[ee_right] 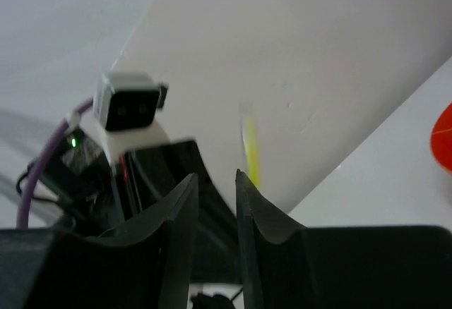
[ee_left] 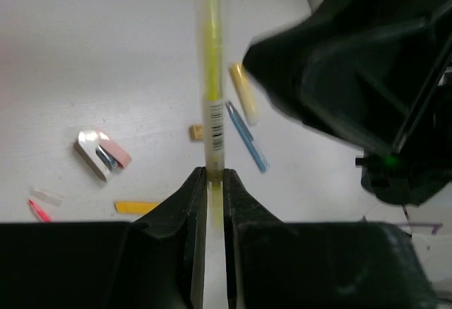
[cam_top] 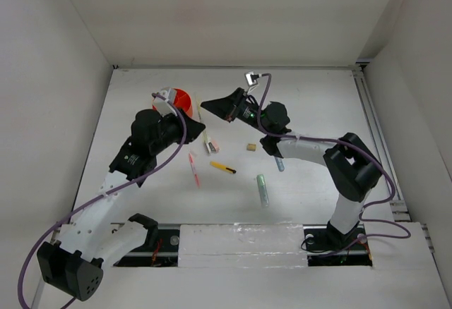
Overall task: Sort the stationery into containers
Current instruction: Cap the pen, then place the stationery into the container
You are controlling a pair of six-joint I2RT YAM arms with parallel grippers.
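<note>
**Left gripper** [ee_left: 213,182]: clenched on the lower end of a yellow marker [ee_left: 210,76] with a barcode label. The marker runs straight out from between the jaws and is held off the table [cam_top: 318,111].

**Right gripper** [ee_right: 215,176]: released, jaws parted by a narrow gap with nothing between them. It sits just beside the left gripper at the rear middle of the table. The yellow marker shows beyond its tips, apparently not touching them, though the wrist view is blurred.

**Orange cup** [cam_top: 182,100]: stands at the rear left of the table, partly hidden by the left arm. Its contents cannot be made out.

**Loose stationery on the table, all outside the cup:**
- Pink pen [cam_top: 193,169], left of centre.
- Yellow-black pen [cam_top: 223,168], just right of the pink pen.
- White-and-pink piece [cam_top: 210,142], between the cup and the yellow-black pen.
- Tan eraser [cam_top: 251,147], near the centre.
- Grey-blue pen [cam_top: 279,161], one end under the right arm.
- Pale yellow marker [ee_left: 244,94], just beside the grey-blue pen in the left wrist view.
- Pale green marker [cam_top: 263,190], nearest the front, well apart from the cup.
</note>
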